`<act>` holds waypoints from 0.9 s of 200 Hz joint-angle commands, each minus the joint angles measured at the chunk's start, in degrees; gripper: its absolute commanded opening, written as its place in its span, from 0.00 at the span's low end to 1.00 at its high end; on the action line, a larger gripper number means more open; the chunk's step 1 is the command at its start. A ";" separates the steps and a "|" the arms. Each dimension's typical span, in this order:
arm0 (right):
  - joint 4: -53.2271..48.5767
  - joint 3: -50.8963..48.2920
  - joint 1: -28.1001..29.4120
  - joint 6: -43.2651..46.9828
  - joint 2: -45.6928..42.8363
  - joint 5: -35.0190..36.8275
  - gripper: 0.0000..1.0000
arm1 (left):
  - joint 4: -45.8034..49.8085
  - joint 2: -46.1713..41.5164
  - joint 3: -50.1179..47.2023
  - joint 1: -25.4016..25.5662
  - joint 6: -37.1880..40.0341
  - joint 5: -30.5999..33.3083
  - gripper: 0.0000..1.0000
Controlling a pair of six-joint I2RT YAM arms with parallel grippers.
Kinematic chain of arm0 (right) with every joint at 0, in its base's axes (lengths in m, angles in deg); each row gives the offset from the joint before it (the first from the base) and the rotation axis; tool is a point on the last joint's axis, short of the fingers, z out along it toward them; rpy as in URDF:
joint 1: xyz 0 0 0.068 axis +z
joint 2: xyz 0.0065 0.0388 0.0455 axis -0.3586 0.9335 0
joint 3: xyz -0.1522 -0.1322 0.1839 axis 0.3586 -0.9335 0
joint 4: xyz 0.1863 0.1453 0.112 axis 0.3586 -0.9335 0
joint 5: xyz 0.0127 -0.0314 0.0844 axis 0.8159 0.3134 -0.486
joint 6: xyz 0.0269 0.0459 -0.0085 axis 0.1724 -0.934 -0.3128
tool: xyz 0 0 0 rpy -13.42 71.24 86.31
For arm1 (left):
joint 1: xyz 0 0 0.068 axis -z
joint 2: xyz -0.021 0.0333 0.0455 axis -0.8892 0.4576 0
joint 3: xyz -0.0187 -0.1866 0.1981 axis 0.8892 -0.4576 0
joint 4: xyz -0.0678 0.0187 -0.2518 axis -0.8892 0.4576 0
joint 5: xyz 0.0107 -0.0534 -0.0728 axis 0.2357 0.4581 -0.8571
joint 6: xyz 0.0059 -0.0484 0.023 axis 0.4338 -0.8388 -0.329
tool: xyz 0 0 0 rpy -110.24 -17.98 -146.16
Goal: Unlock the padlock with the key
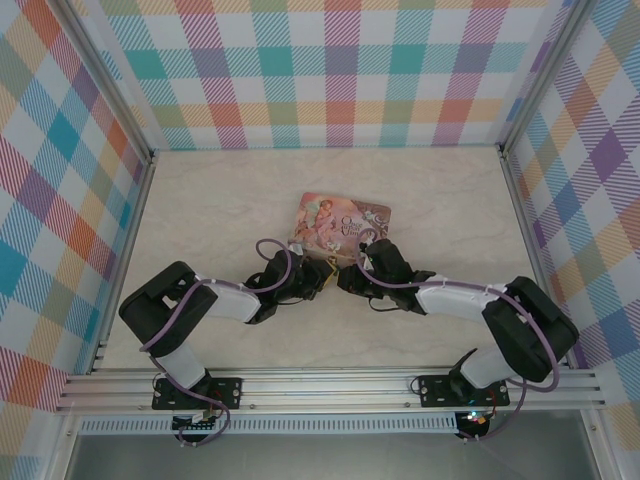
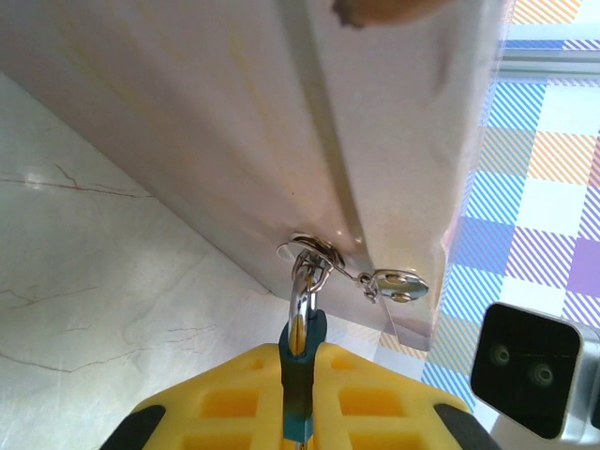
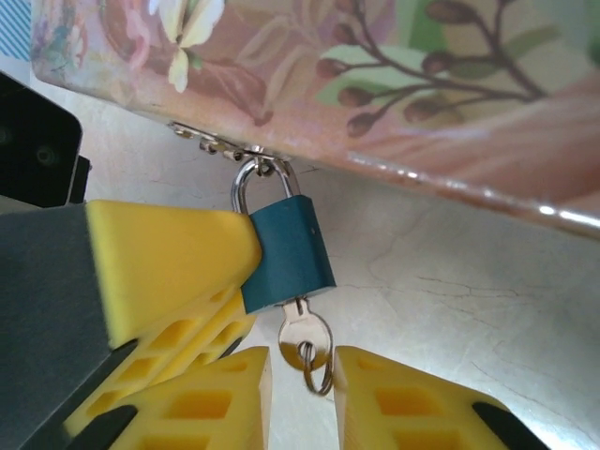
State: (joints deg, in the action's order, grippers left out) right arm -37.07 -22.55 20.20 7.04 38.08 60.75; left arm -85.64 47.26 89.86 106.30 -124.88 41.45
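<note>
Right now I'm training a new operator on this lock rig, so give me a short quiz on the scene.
1. True or false: the key sits in the keyhole of the padlock, which hangs from the box.
2. What does the left gripper clamp? A) the key B) the padlock C) the box
3. Fill in: the fingers of the right gripper stand ____, one on each side of the key.

Key: 1 true; 2 B; 3 apart.
</note>
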 commanded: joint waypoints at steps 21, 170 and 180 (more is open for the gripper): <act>-7.08 -0.15 -1.14 7.41 -6.79 3.70 0.35 | 0.02 -1.68 1.31 0.93 0.45 1.67 0.00; -5.52 0.22 14.81 61.83 -13.21 36.07 0.54 | 4.02 -5.46 2.44 -1.16 -2.20 0.06 0.00; -4.56 0.34 15.88 64.41 -11.50 38.33 0.56 | 4.14 -5.70 2.70 -1.39 -2.40 -0.46 0.00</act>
State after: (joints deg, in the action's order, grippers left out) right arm -44.61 -22.62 33.66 60.39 23.19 89.30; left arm -80.85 44.31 90.49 105.66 -125.84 42.22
